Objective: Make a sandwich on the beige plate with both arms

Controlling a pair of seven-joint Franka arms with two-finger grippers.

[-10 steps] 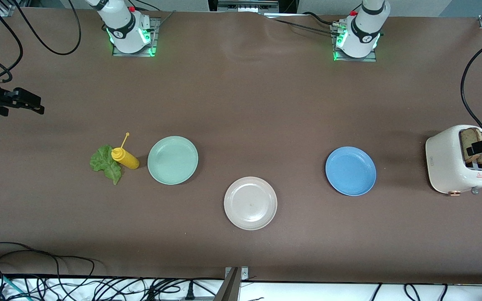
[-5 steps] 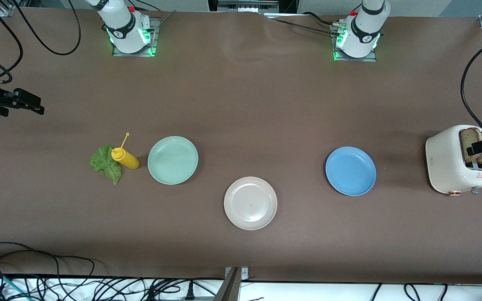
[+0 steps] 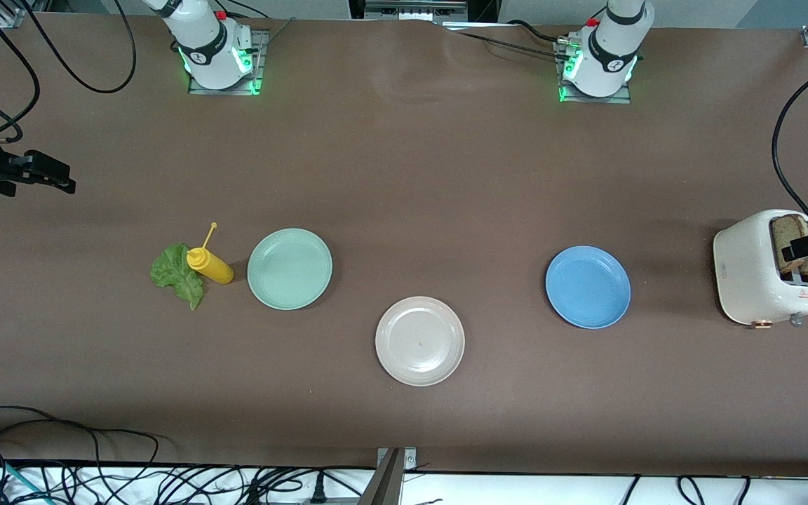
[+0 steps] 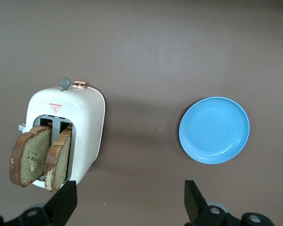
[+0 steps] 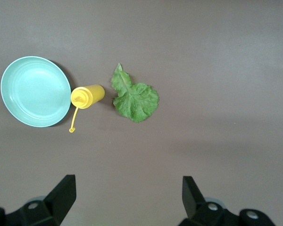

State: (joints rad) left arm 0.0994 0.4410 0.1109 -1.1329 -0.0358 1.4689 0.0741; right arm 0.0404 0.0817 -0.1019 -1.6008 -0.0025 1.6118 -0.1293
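Change since earlier frame: the right gripper [image 3: 60, 184], high over the right arm's end of the table, has shifted slightly; all tabletop items lie where they were.
Right gripper: fingers [image 5: 61, 193] spread wide, holding nothing; the arm waits.
Left gripper [image 4: 130, 200]: hangs over the toaster [image 3: 762, 270] at the left arm's end, fingers wide apart, empty.
Bread slices [image 4: 40, 157]: two, upright in the toaster slots.
Lettuce leaf [image 3: 176, 273]: flat on the table, close to the yellow squeeze bottle [image 3: 211, 265].
Mint green plate [image 3: 290, 268]: just beside the bottle.
Beige plate [image 3: 419, 341]: nearest the front camera, between the mint green plate and the blue plate [image 3: 588, 287]; bare.
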